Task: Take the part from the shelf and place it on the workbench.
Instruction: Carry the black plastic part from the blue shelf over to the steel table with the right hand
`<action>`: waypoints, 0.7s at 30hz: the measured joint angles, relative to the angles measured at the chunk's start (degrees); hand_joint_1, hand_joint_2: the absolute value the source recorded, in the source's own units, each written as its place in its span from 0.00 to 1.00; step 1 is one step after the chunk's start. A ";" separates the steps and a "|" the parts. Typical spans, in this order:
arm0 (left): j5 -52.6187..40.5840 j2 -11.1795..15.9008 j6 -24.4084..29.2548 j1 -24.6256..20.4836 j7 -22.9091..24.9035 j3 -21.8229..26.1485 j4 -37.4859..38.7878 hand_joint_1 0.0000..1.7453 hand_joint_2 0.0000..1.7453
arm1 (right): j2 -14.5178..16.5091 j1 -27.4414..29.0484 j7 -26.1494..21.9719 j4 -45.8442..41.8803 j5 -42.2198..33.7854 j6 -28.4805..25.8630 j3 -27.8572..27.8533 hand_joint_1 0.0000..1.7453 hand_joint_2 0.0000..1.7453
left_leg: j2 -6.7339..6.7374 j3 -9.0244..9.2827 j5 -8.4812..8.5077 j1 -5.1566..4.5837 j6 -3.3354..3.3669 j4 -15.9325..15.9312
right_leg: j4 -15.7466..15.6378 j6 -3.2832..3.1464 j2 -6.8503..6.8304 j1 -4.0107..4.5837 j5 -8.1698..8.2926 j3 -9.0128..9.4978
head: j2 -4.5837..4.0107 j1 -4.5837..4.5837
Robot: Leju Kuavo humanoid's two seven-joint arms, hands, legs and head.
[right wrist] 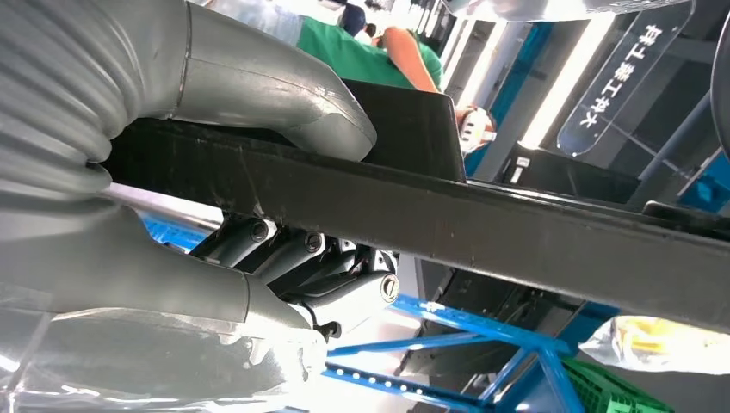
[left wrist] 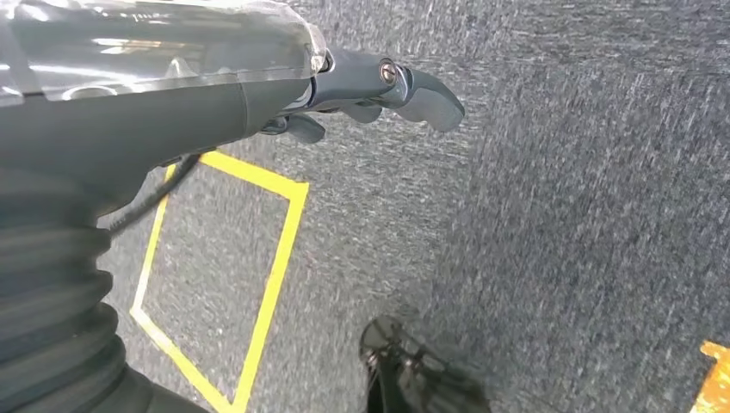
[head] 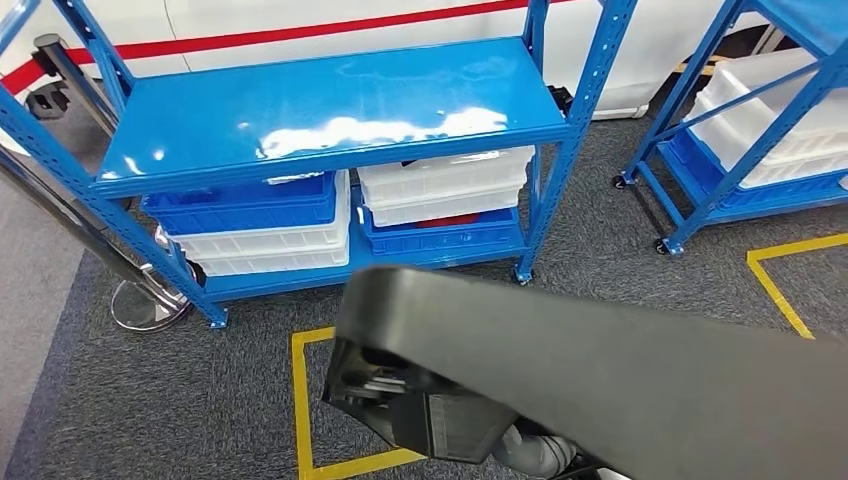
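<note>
The black part (head: 600, 370) is off the shelf and in the right robot hand (right wrist: 258, 249). It is a long, flat, dark plastic piece that crosses the lower half of the head view, low in front of the body. In the right wrist view the thick grey thumb presses on 1 face of the part while the darker fingers (right wrist: 293, 258) curl against the opposite face, so the part is clamped flat between them. Holding it by its edge this way probably keeps the long piece level and steady while it is carried.

The left robot hand (left wrist: 379, 86) hangs over the grey carpet (left wrist: 559, 215) with nothing in it. Its fingers look loosely curled inward, not spread.

The blue shelf (head: 330, 110) stands ahead with a bare, shiny top board. Beneath it sit blue and white bins (head: 260, 225) stacked in 2 columns. Yellow tape (head: 300, 400) marks a box on the carpet, likely a standing spot for the robot.

No tabletop shows in these views, so the placing step appears not yet done. The robot would likely need to turn toward it next.
</note>
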 joint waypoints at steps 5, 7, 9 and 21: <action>-1.63 -0.02 0.56 0.32 -1.92 -0.35 0.00 0.00 1.00 | 0.01 -1.18 -0.02 0.04 0.54 1.44 0.21 0.92 1.00 | -3.12 5.34 7.93 0.42 0.34 -13.25 | 0.87 0.60 2.84 -0.02 0.08 -0.44 | 0.00 0.02; -2.06 -0.01 0.53 0.37 -2.48 -0.57 0.00 0.00 1.00 | 0.02 -1.48 -0.03 0.04 0.98 1.76 0.44 0.92 1.00 | -3.93 5.92 7.98 0.32 0.70 -14.93 | 1.03 1.42 3.88 -0.11 0.47 -1.09 | 0.01 0.04; -2.52 0.02 0.31 0.31 -2.72 -0.94 0.00 0.00 1.00 | 0.02 -1.57 -0.04 0.05 1.44 2.10 0.82 0.92 1.00 | -2.89 5.90 8.31 0.40 1.42 -15.33 | 1.08 2.19 4.14 -0.16 0.68 -1.53 | 0.00 0.07; -3.59 1.13 -1.72 -0.31 -4.39 -2.52 0.00 0.00 1.00 | 0.20 -3.22 -0.03 1.14 3.03 1.11 4.34 0.92 1.00 | 4.34 5.77 8.53 -0.10 1.70 -15.56 | 1.14 2.33 -4.36 0.35 -0.64 0.23 | 0.01 0.57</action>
